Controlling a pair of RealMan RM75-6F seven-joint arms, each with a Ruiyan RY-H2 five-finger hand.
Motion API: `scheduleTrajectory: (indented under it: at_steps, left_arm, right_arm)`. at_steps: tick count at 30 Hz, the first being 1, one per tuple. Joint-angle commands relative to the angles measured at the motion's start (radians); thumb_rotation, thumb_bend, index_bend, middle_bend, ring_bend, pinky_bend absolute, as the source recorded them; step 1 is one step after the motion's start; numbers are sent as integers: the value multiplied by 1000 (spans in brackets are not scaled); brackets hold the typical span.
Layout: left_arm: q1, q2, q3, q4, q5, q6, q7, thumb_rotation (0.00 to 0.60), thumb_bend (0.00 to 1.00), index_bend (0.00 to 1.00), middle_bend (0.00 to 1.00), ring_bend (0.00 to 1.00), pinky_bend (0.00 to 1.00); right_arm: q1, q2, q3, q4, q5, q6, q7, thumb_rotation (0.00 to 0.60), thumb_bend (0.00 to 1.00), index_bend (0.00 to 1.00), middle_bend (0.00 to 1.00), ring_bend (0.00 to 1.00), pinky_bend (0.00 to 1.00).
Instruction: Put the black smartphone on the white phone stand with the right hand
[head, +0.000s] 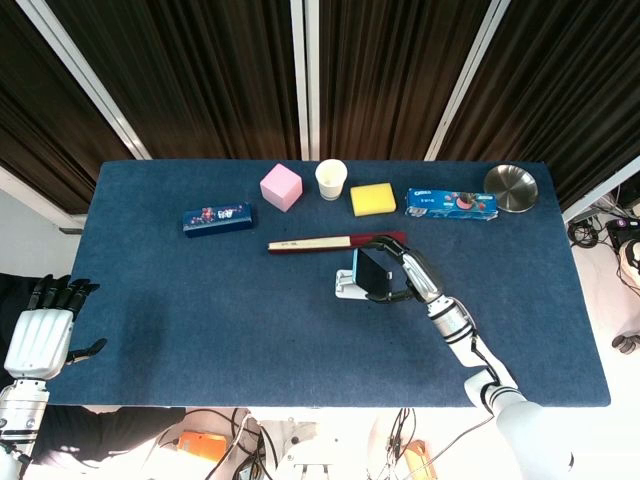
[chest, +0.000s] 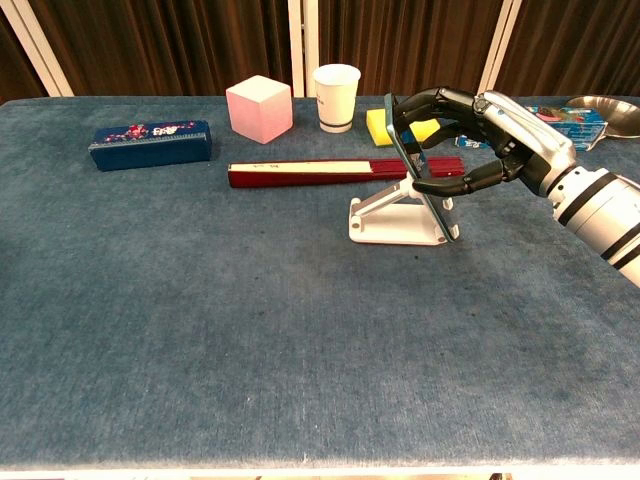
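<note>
The black smartphone (chest: 443, 212) leans tilted against the white phone stand (chest: 385, 222), its lower edge down at the stand's front lip. My right hand (chest: 482, 135) is just to the phone's right. Its upper fingers (chest: 425, 103) curl over the phone's top end and the thumb touches its edge lower down, so it still holds the phone. From the head view the phone (head: 372, 272) covers most of the stand (head: 345, 288), with the right hand (head: 408, 276) around it. My left hand (head: 40, 335) hangs off the table's front left corner, fingers apart, holding nothing.
A long red folding fan (chest: 310, 173) lies right behind the stand. Further back stand a pink cube (chest: 259, 108), a paper cup (chest: 336, 97), a yellow sponge (chest: 378, 125) and a blue box (chest: 150, 144). An Oreo pack (head: 451, 204) and a steel bowl (head: 511, 187) are at the back right.
</note>
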Motion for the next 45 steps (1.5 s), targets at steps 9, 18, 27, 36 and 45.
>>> scheduleTrajectory:
  at_steps: [9, 18, 27, 36, 45]
  left_arm:
    - [0, -7, -1, 13, 10, 7, -15, 600, 78, 204, 165, 105, 0]
    - [5, -6, 2, 26, 10, 12, -30, 600, 78, 204, 165, 106, 0]
    - [6, -39, 0, 76, 10, 12, -71, 600, 78, 204, 165, 106, 0]
    - [14, -80, -4, 122, 11, 32, -86, 600, 78, 204, 165, 106, 0]
    - [15, -89, -10, 131, 4, 35, -91, 600, 78, 204, 165, 106, 0]
  right_arm:
    - [2, 120, 11, -213, 12, -24, -79, 499, 214, 200, 251, 102, 210]
    - [-52, 417, 13, -686, 34, -37, -423, 530, 214, 145, 247, 103, 184]
    - [-234, 820, -28, -1201, 169, -10, -1100, 544, 214, 37, 153, 22, 93]
    - [-424, 982, -77, -1359, 218, 101, -1110, 547, 215, 0, 87, 0, 54]
    - [-493, 1031, -83, -1374, 173, 112, -1021, 549, 215, 0, 83, 0, 53]
